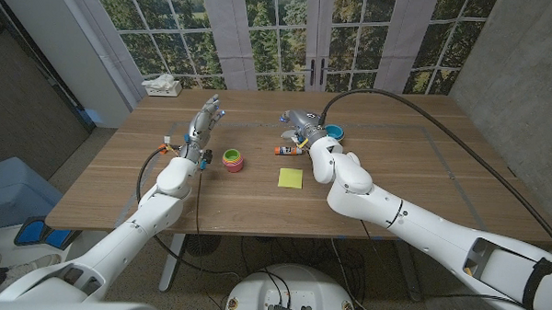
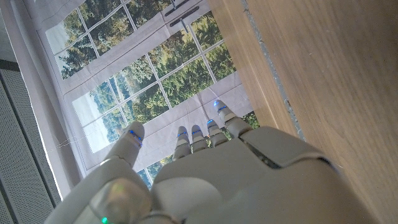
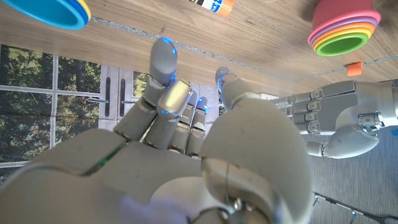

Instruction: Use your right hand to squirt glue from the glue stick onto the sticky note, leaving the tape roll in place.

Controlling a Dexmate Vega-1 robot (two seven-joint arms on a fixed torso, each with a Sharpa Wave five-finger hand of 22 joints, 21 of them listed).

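Observation:
A glue stick (image 1: 285,150) with an orange cap lies on the table just beyond the yellow sticky note (image 1: 291,178). My right hand (image 1: 304,128) hovers over the far side of the glue stick, fingers loosely bent and apart, holding nothing. In the right wrist view the glue stick (image 3: 214,5) lies beyond the fingertips (image 3: 164,53) of my right hand (image 3: 186,130). The blue tape roll (image 1: 334,132) sits right of that hand and also shows as a blue ring (image 3: 43,12). My left hand (image 1: 204,120) is held level at the left, fingers spread and empty.
A stack of coloured cups (image 1: 233,160) stands between the two hands, left of the sticky note. A small orange block (image 3: 354,66) lies near my left hand (image 3: 342,118). A tissue box (image 1: 162,85) sits at the far left corner. Windows stand behind the table (image 2: 323,62).

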